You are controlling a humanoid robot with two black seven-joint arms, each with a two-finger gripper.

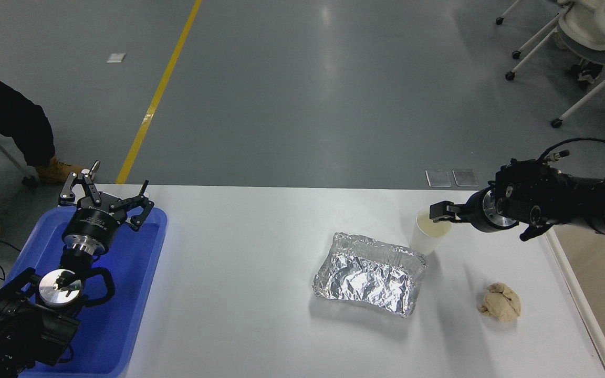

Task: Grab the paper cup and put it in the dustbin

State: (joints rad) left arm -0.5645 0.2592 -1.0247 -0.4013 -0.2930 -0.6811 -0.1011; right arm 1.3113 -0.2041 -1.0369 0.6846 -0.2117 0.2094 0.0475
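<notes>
Cup (424, 237) is the target; notes run from the near edge outward. Nearest, a tan paper wad (501, 307) lies alone on the table (239, 294), well apart from anything the arm needs. A foil tray (369, 274) sits next, its far right corner touching or just beside the cup's base, so an approach from the right avoids it. At lower left the left gripper (104, 200) is parked over the blue tray (124, 294), fingers spread and holding nothing, well clear of the work. Cup stands upright at the tray's far right corner, mouth up. Right gripper (438, 214) comes in pointing steeply down from the right edge, its tip over the cup's rim on the right side; whether its jaws are spread or pressed together cannot be told from this angle, and no pinch on the rim is evident. Judgement: this is the reach-to-grasp step, cup not yet lifted. Dustbin (578, 294) waits at the table's right end, behind that arm, so the carry should be short. Beyond the table, a person's leg (16, 123) at far left.
</notes>
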